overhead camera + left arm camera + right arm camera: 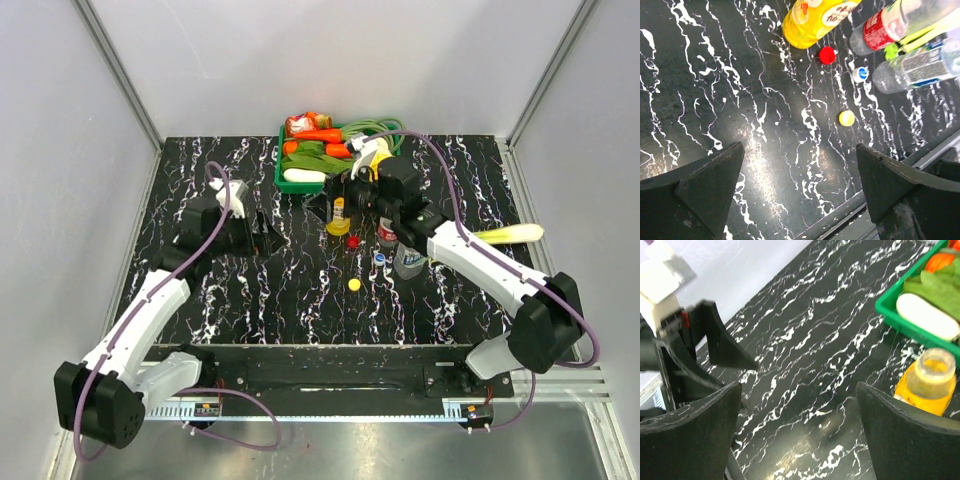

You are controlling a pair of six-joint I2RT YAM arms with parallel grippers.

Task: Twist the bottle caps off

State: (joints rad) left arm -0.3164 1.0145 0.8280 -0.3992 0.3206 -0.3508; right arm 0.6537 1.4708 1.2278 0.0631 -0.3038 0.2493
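Three bottles stand uncapped near the table's middle: the orange-yellow juice bottle (339, 218) (815, 20) (930, 382), the red-label bottle (387, 233) (885, 25) and the blue-label bottle (408, 260) (920, 67). The red cap (353, 241) (827, 55), blue cap (379, 258) (859, 74) and yellow cap (354, 284) (846, 118) lie loose on the table in front of them. My left gripper (262, 228) (800, 190) is open and empty, left of the bottles. My right gripper (335, 200) (800, 435) is open and empty, above and slightly in front of the juice bottle.
A green tray (285, 183) (890, 315) of vegetables stands at the back, close behind the bottles. A pale yellow-green vegetable (510, 235) lies at the right. The left arm's gripper (705, 350) shows in the right wrist view. The table's metal front edge (880, 180) runs near the left gripper.
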